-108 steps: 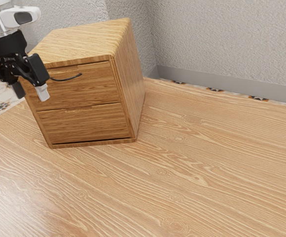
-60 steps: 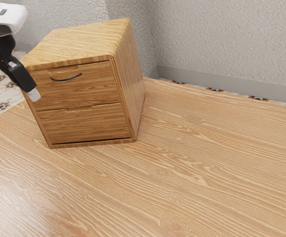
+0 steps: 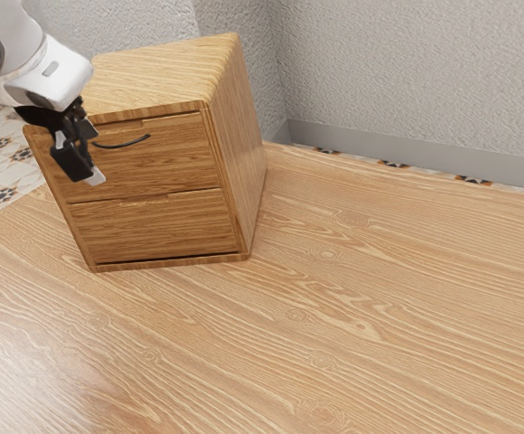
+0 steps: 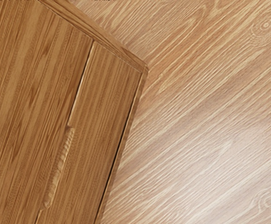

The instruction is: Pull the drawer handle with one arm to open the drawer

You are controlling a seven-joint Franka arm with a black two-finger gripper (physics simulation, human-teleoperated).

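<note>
Standing by the table point(image 3: 379, 298), I see a wooden cabinet point(image 3: 167, 77) in the upper left of the exterior view, close to the grey wall point(image 3: 407, 63). It has two drawers, one above the other. The top drawer point(image 3: 172, 167) carries a thin, curved black handle point(image 3: 122, 142), and its front lies flush with the cabinet's face, as does the lower drawer point(image 3: 154, 228). The arm point(image 3: 50, 77) comes in from the upper left corner. Its black end effector point(image 3: 79, 155) hangs in front of the top drawer, just beside the end of the handle nearer the exterior view's left. I cannot tell whether it touches the handle, nor whether it is wide or narrow. The wrist view looks along the cabinet's front, where a wood-coloured ridge point(image 4: 58, 168) follows the seam between the drawers, with bare table past the cabinet's corner.
</note>
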